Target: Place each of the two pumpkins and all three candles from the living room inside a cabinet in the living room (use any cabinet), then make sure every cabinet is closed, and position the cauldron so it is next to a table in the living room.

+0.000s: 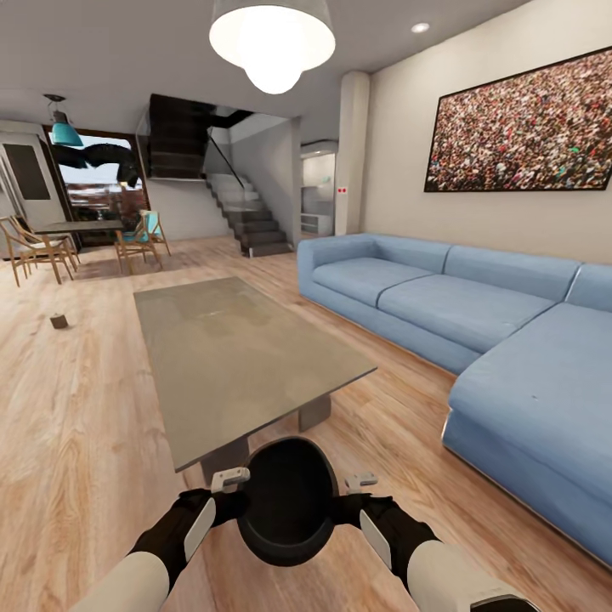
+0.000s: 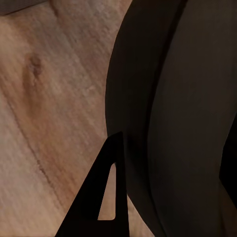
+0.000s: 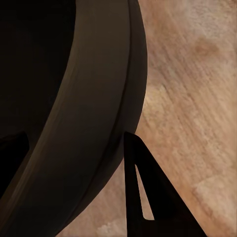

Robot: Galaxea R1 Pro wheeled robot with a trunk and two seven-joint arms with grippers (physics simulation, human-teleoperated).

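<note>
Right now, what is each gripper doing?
Left gripper: shut on the rim of the black cauldron.
Right gripper: shut on the cauldron's opposite rim.

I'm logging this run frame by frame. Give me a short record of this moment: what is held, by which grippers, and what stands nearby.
held object: black cauldron
left gripper: clamped on the cauldron's left rim
right gripper: clamped on its right rim
nearest furniture: grey coffee table, just ahead of the cauldron
right of table: blue corner sofa
floor: light wood planks
</note>
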